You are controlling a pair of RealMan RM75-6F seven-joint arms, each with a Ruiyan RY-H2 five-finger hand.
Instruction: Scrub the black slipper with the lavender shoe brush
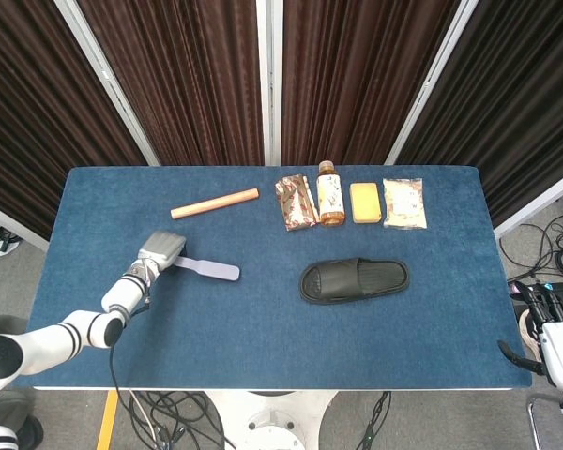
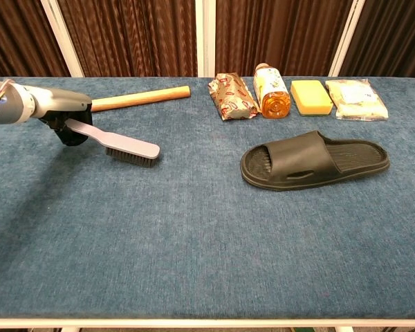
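The lavender shoe brush (image 1: 209, 269) (image 2: 121, 143) rests its head on the left part of the blue table, bristles down and tilted. My left hand (image 1: 159, 253) (image 2: 63, 119) grips its handle end. The black slipper (image 1: 354, 279) (image 2: 312, 160) lies sole down right of centre, well apart from the brush. My right hand (image 1: 549, 323) shows only at the right edge of the head view, off the table and low, holding nothing; how its fingers lie is unclear.
A wooden stick (image 1: 214, 202) (image 2: 140, 98) lies behind the brush. Along the back stand a brown snack pack (image 1: 296, 201), an amber bottle (image 1: 330, 194) lying flat, a yellow sponge (image 1: 365, 202) and a clear bag (image 1: 403, 202).
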